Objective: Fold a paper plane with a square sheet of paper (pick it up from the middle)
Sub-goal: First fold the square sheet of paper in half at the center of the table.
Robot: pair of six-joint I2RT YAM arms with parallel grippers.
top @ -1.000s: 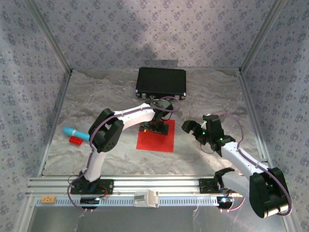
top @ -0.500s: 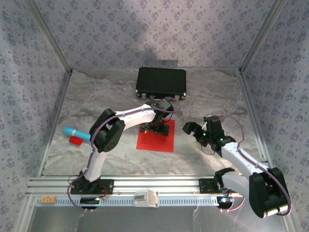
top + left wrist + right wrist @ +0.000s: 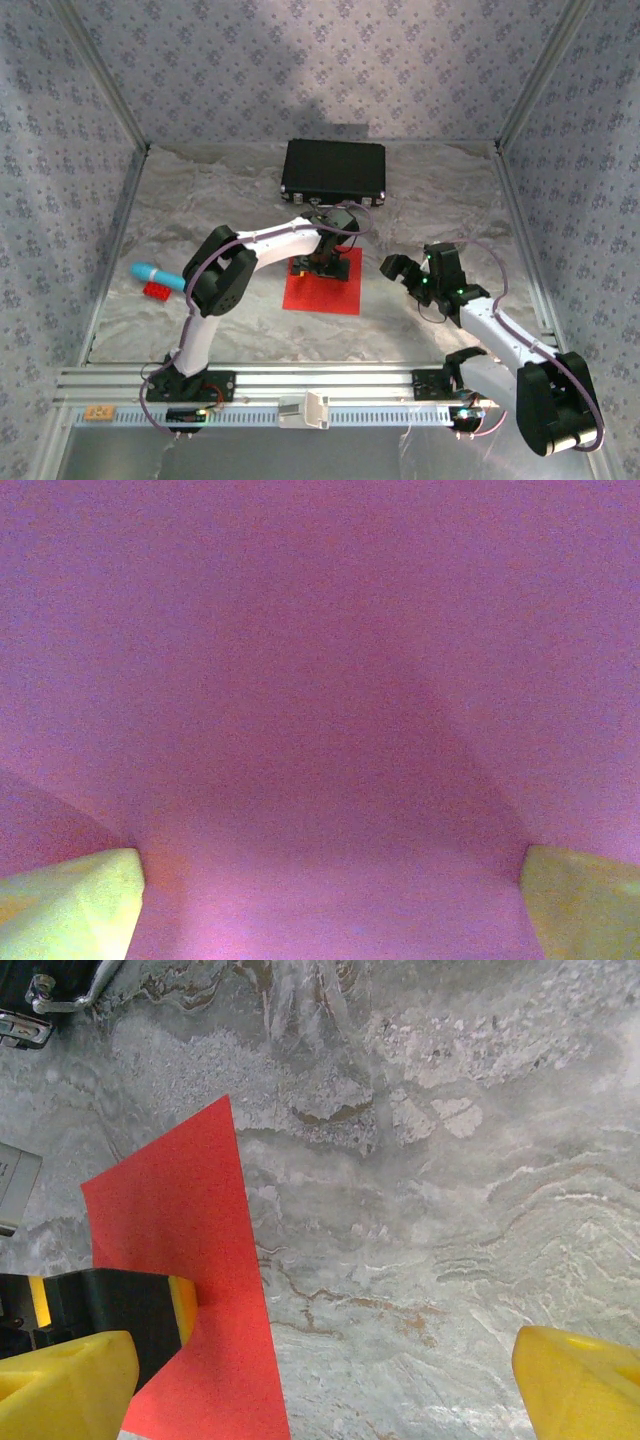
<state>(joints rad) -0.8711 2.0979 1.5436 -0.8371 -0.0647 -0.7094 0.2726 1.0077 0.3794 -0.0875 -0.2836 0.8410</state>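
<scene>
The square sheet of paper (image 3: 322, 295) lies flat on the surface (image 3: 200, 230), where we see the left hand (image 3: 322, 263) spread open low over it; the right hand (image 3: 398, 270), likewise released, hangs nearby.

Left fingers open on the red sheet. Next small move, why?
Probably close the left fingers to pinch the square sheet of paper: they stand wide apart, right down on its flat red surface. The right fingers hover open beside it.
</scene>
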